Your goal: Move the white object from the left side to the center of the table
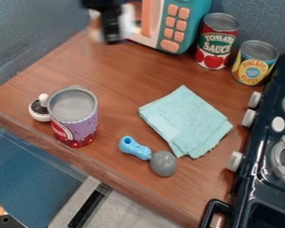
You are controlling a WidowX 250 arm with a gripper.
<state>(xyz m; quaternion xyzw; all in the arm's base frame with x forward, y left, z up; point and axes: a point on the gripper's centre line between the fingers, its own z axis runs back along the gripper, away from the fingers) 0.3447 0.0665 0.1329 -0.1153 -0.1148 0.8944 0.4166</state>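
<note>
Brown wood makes the table (127, 78). The black stove (255, 178) is at three o'clock, and the toy microwave (198, 13) at twelve. Near its left side hangs the gripper (112, 36); I cannot tell if it is holding something. The blue cloth (185, 119) lies near the middle. The purple can (85, 122) stands upright at nine o'clock, its round top grey. The tomato can (215, 46), at one, and the pineapple can (252, 67), at two, have metal tops. The blue-grey toy (163, 163) is at six. The white object (39, 115) is outward at nine, beside the purple can.
</note>
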